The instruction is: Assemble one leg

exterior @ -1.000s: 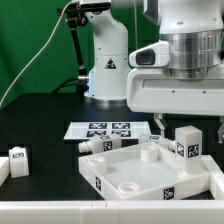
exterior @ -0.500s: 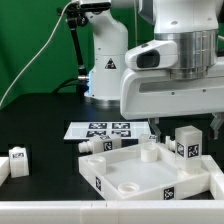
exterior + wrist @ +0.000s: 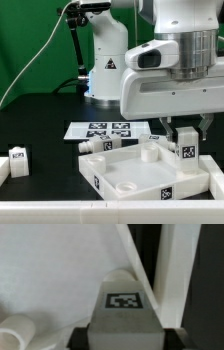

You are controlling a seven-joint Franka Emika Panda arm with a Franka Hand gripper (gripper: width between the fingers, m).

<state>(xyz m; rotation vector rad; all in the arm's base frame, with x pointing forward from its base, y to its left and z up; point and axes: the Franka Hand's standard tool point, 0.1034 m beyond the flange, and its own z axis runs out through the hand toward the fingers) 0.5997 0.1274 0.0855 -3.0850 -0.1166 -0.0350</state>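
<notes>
The leg (image 3: 186, 146) is a stubby white peg with a black-and-white tag, standing upright at the exterior view's right, in the right corner of the white tray-like panel (image 3: 110, 165). My gripper (image 3: 186, 132) hangs straight over it, one finger on each side. In the wrist view the leg (image 3: 125, 308) fills the gap between the two black pads (image 3: 82, 336), which press on its sides. The gripper (image 3: 125, 339) is shut on the leg, which stands in the panel's right corner.
A second leg (image 3: 150, 152) lies at the panel's far left corner, and one (image 3: 20, 158) lies at the exterior view's left. The marker board (image 3: 105, 130) lies behind the panel. The arm's base (image 3: 105, 70) stands at the back.
The hand shifted toward the exterior view's left, over the leg. Then the fingers came inward from both sides until they met the leg.
</notes>
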